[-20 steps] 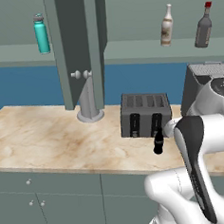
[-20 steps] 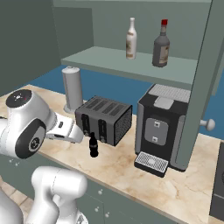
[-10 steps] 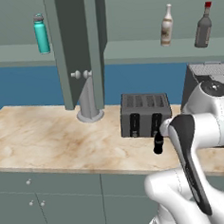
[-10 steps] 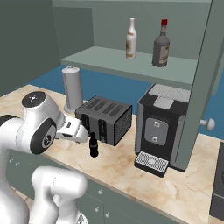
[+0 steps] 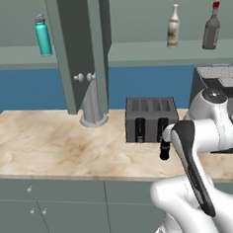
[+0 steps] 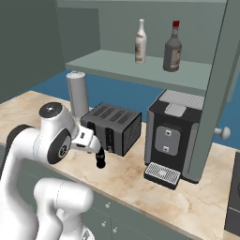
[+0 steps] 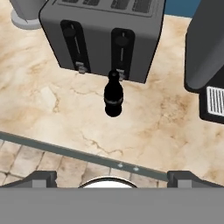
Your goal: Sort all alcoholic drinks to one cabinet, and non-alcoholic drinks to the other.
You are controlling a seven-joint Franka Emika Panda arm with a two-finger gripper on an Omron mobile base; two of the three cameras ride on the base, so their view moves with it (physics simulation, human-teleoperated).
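I can't read any text, label or number here — the labels on the cream and grey bottles are too small.

I count four drinks: one teal flask (image 5: 43, 35) at the upper left, one cream bottle (image 5: 173, 27) and one grey bottle with a red cap (image 5: 211, 26) at the upper right, and one small black bottle (image 7: 113, 94) in the middle. I also count one toaster (image 5: 151, 118) and one coffee machine (image 6: 174, 134).
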